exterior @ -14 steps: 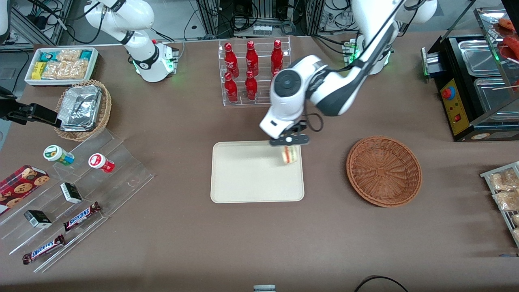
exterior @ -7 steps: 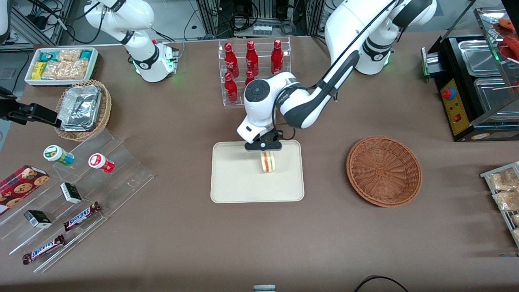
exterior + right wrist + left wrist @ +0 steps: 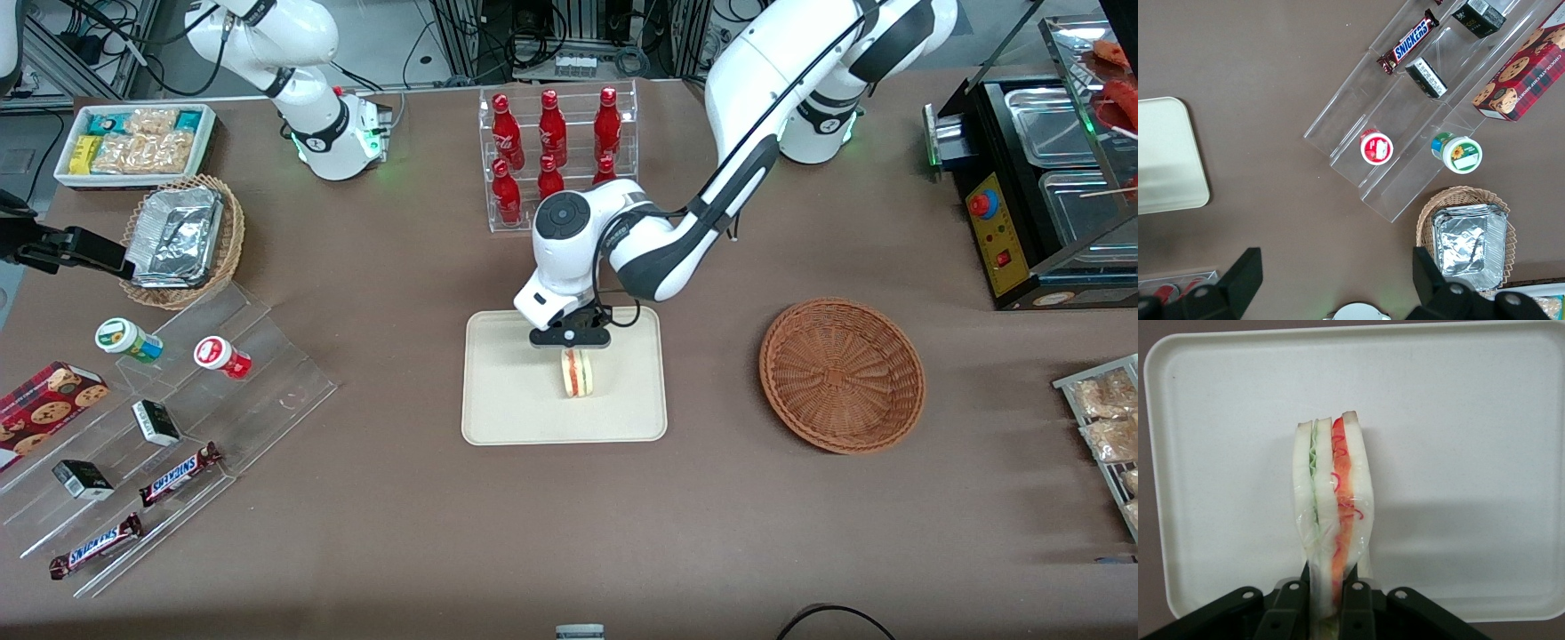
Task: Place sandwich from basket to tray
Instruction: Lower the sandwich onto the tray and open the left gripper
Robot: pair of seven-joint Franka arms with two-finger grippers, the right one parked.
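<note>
My gripper hangs over the middle of the cream tray and is shut on the sandwich, a wrapped white wedge with a red-orange and green filling stripe. In the left wrist view the sandwich stands on edge between the black fingers, with the tray spread under it. I cannot tell whether the sandwich touches the tray. The reddish-brown wicker basket sits empty beside the tray, toward the working arm's end of the table.
A clear rack of red bottles stands farther from the front camera than the tray. Toward the parked arm's end are clear stepped shelves with snacks, a lighter wicker basket of foil trays and a white snack bin. A black appliance stands at the working arm's end.
My gripper has carried the sandwich from the tray's edge nearest the basket to over the tray's middle, and has come lower and nearer the front camera. It has stayed shut on the sandwich.
</note>
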